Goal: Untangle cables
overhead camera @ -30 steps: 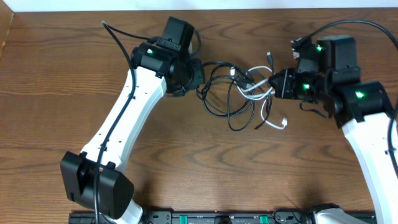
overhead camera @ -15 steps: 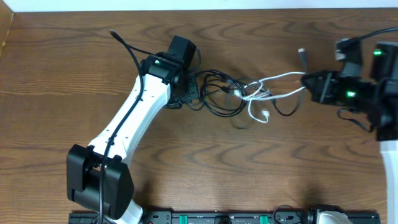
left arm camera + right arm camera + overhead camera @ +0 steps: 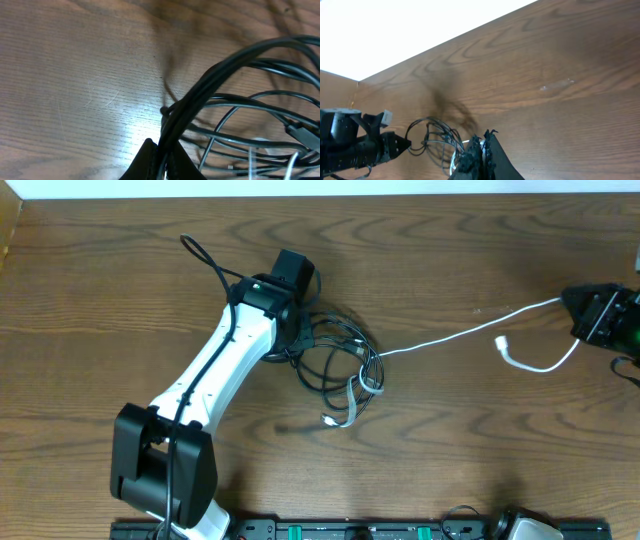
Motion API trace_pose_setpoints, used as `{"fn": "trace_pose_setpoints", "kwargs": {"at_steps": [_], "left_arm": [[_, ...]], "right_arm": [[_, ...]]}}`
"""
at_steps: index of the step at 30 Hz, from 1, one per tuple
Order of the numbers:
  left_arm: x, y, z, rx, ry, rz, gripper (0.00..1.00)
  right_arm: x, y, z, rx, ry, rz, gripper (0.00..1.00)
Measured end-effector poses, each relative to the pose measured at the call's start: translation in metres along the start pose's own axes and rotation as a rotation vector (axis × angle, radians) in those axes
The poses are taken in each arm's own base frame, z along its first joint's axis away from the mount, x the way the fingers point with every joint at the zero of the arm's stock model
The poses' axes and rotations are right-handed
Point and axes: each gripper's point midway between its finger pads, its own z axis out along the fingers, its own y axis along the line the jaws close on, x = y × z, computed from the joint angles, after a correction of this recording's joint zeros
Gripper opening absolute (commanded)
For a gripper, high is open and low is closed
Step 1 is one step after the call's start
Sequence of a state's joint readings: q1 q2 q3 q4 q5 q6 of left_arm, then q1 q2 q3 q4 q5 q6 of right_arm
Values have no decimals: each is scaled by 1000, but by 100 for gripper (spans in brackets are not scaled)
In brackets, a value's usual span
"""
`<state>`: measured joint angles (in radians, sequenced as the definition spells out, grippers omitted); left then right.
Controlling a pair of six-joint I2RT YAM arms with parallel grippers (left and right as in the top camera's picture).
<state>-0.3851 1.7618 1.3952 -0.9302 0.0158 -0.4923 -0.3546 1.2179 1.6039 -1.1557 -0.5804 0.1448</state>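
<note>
My left gripper (image 3: 300, 338) is over the left half of the counter (image 3: 480, 440), at the edge of the tangle. Its fingers are pressed together, and in the left wrist view (image 3: 165, 159) I see several strands of the black cable (image 3: 200, 84) running in between the tips, so it is clamped on this cable. The black cable hangs in loose loops just to the right of that gripper, held up off the wood.

My right gripper (image 3: 572, 305) is at the far right edge of the overhead view, well apart from the loops. It is closed on the white cable (image 3: 470, 327). This cable runs in a nearly straight line from the gripper down-left to the black loops and goes into them. The short free part hangs out from the gripper in a curve and ends with a white connector (image 3: 500, 340), in the air near the gripper. Another small light plug (image 3: 330, 418) is below the loops; I cannot tell to which cable it belongs.

In the right wrist view the fingertips (image 3: 472, 150) are together, and the cable between them is hardly visible.
</note>
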Motion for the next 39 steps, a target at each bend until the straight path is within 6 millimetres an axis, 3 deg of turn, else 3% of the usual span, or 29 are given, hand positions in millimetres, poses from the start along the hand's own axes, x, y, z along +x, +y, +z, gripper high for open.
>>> {"fn": "trace_pose_setpoints", "kwargs": {"at_steps": [8,13,18,21,25,27,30,33,39], "left_arm": [[0,1,12,-14,21,-3,9],[-1,1,12,-12,18,-3,11],[-1,1,12,-12,17,-3,13],[-1,1,12,-12,17,-3,13],[-2,0,12,-9,12,-3,13],[-2,0,12,-9,12,-3,13],[-2,0,12,-8,12,-3,8],[-2,-12,12,53,19,47,9],[5,-64,1,355,60,226,35]], "right_arm": [[9,-3,2,1,41,10,1],[17,-13,18,6,118,38,1],[2,-26,36,5,110,48,1],[-19,-21,26,6,53,36,1],[-56,7,-15,-2,-85,-44,1],[-60,17,-28,-6,-113,-64,1],[-54,24,-40,-5,-112,-67,1],[-40,22,-34,-1,-54,-48,1],[-15,-8,8,20,102,31,1]]}}
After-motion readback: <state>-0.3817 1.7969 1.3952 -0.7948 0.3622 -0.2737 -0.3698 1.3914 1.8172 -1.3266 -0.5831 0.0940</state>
